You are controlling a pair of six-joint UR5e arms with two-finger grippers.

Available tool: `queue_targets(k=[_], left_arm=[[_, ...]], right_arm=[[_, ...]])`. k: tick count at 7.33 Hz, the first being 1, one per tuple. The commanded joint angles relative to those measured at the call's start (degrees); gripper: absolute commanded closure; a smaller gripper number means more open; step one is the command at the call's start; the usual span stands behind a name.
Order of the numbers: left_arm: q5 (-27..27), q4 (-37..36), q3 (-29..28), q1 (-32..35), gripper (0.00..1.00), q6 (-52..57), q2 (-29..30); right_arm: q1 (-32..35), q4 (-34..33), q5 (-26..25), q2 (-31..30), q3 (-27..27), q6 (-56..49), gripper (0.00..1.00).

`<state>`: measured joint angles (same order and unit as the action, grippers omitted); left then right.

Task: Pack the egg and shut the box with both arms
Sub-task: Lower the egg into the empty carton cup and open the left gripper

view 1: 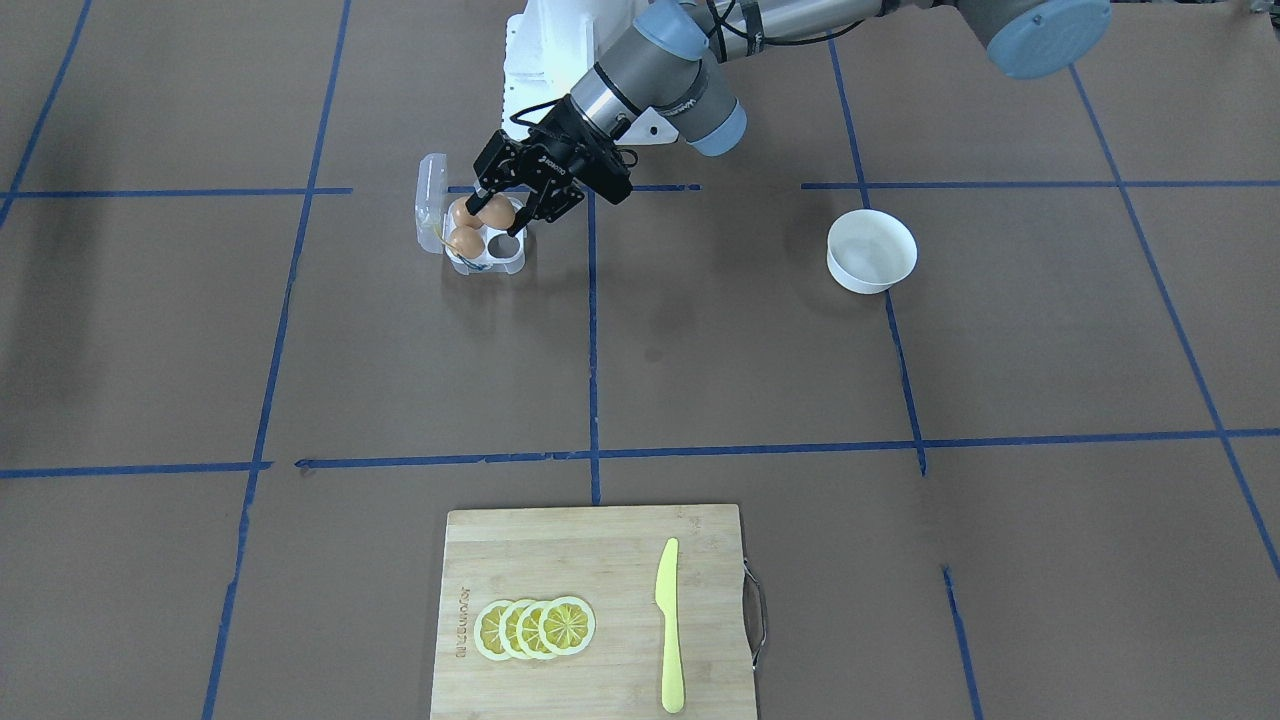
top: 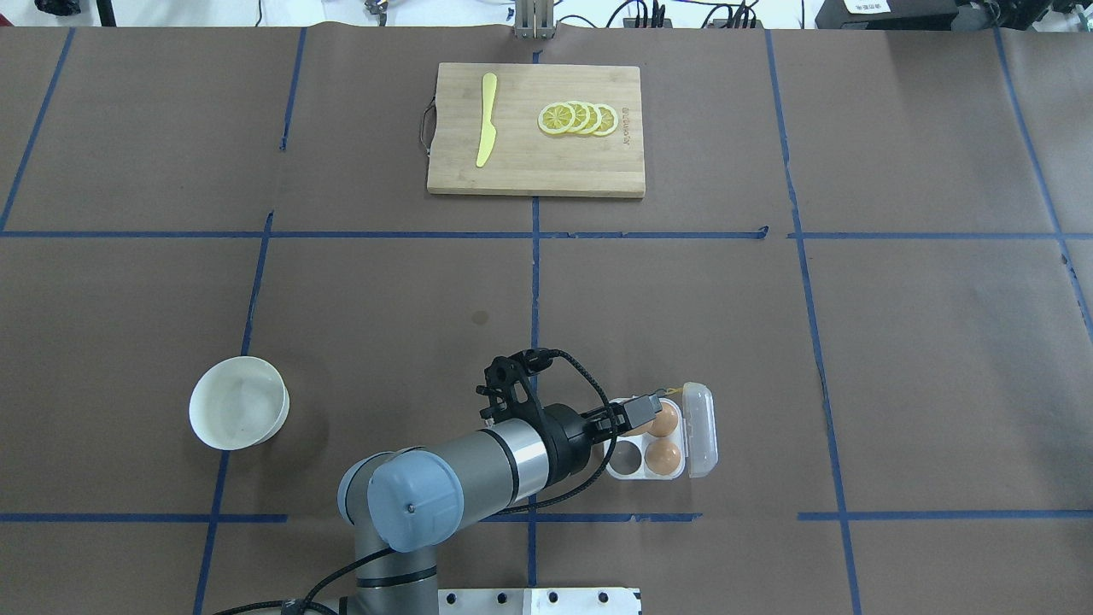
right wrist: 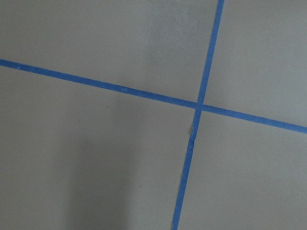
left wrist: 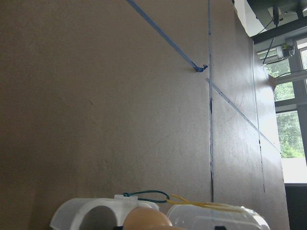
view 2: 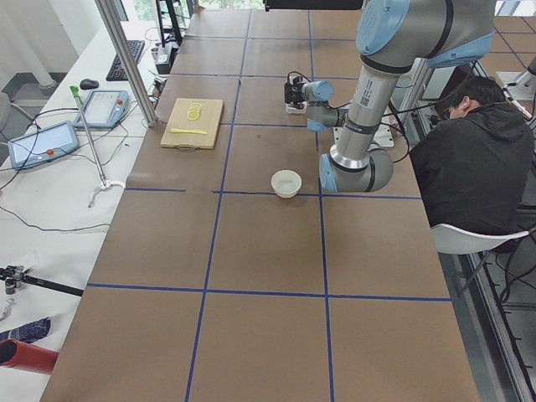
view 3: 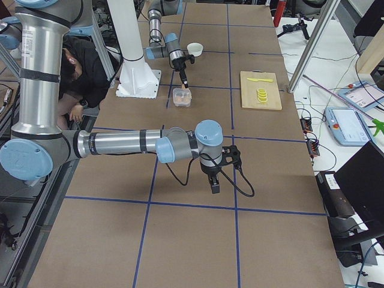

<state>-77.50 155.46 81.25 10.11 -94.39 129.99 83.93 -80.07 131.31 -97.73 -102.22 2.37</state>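
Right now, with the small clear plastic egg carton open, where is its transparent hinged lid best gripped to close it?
Probably the free long edge, approached from the robot's right. The clear hinged lid stands raised on that side of the small clear plastic egg carton, so this edge is exposed; the left gripper, shut on a tan-brown egg, fills the other side.

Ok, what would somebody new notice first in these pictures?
First, the left hand, gripping the egg just above the box, which sits open near the robot's base with two eggs already inside. Then the cutting board at the table's far side, carrying lemon slices and a yellow knife, and the white bowl on the robot's left.
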Motion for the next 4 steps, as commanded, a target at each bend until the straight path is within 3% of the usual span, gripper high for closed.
queue_targets(k=[1, 2, 4], left_arm=[[0.1, -0.2, 0.0, 0.0, 0.27, 0.6, -0.2], [0.1, -0.2, 0.0, 0.0, 0.2, 1.7, -0.2], [0.1, -0.2, 0.1, 0.0, 0.16, 1.9, -0.3]], right_arm=[[0.0, 0.0, 0.0, 0.0, 0.0, 0.0, 0.0], [0.0, 0.0, 0.0, 0.0, 0.0, 0.0, 0.0], [0.0, 0.0, 0.0, 0.0, 0.0, 0.0, 0.0]])
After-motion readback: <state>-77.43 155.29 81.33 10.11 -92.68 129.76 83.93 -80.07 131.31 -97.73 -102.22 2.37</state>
